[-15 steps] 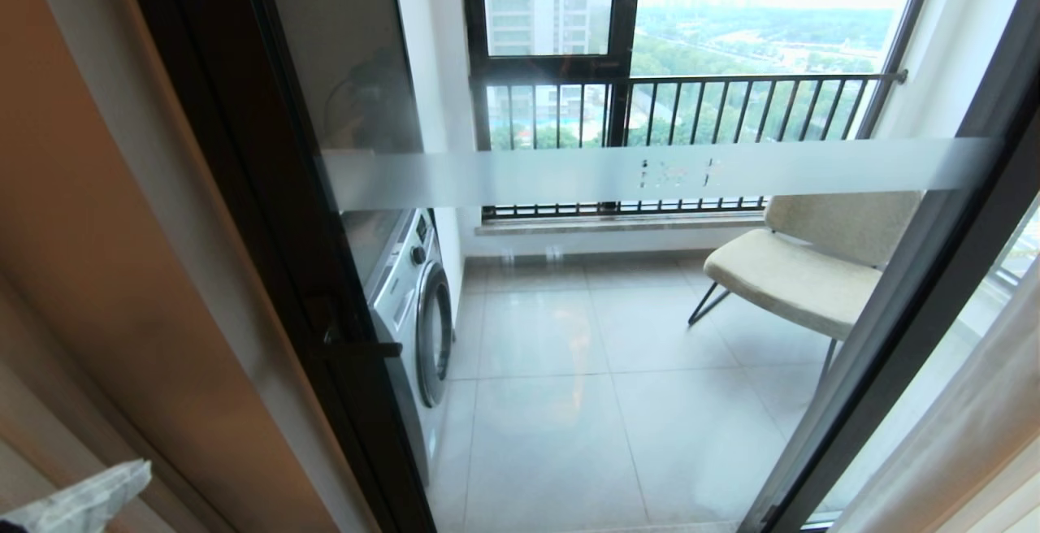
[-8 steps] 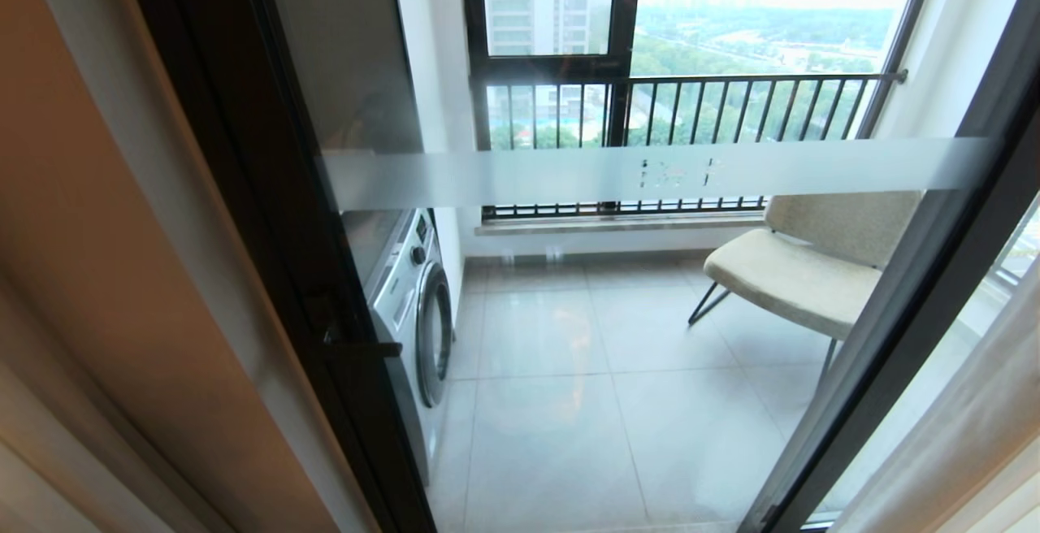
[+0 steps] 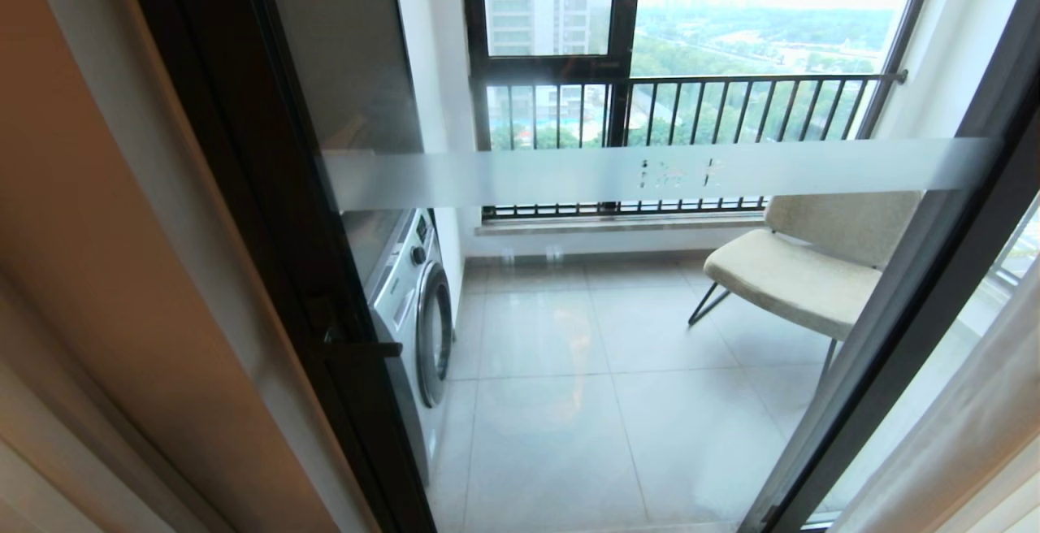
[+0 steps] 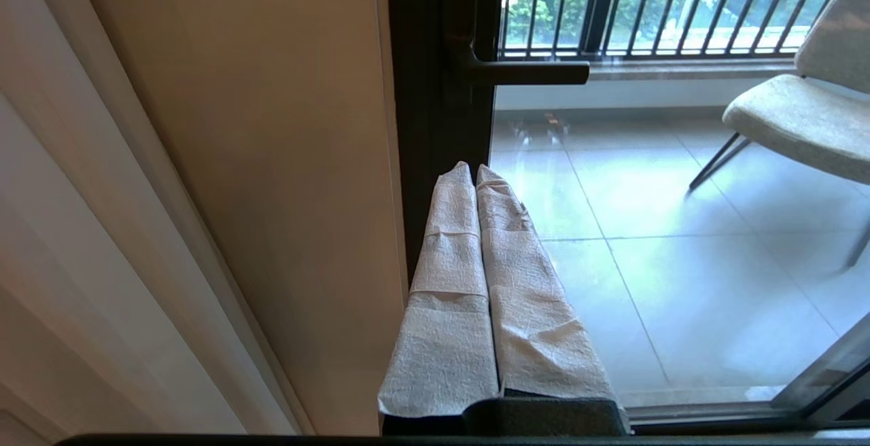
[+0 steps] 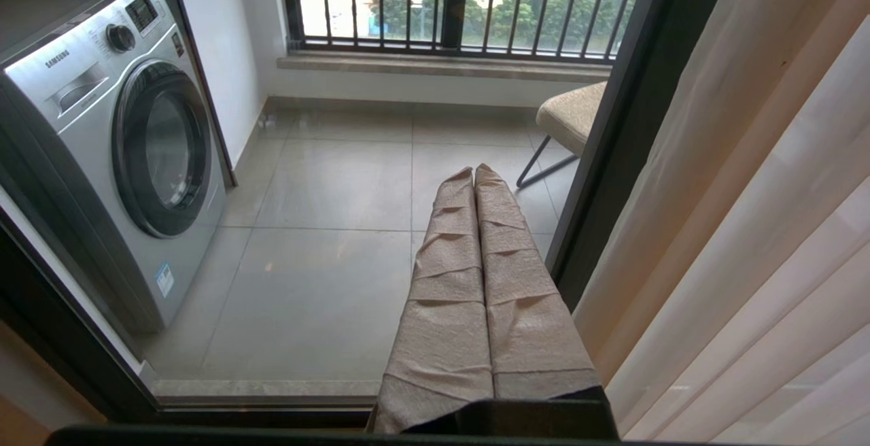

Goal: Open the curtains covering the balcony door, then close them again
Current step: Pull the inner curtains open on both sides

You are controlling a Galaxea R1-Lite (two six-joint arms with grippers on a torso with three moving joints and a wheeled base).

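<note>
The balcony door (image 3: 617, 289) fills the middle of the head view, its clear glass bare between 2 dark frame edges, one slanting down the left and one down the right, with a frosted band (image 3: 650, 173) running across it. The curtains (image 3: 122, 273) are drawn aside to both edges: beige drapes bunched against the left frame and a pale sheer (image 3: 959, 435) at the near right corner. Neither arm shows in the head view. The left tool (image 4: 474, 168) points at the left door frame just below the small dark handle (image 4: 516, 72), its 2 wrapped fingers (image 4: 448, 283) pressed together and clenched on nothing, with the drape edge just beside it on the left. The right tool (image 5: 474, 172) is likewise clenched and empty, its fingers (image 5: 516, 283) near the right frame and the sheer folds. Beyond the glass, open tiled floor (image 3: 569, 403) lies between a washing machine (image 3: 414, 305) at the left and a cream chair (image 3: 796, 273) at the right, with a barred railing (image 3: 691, 110) far behind.
</note>
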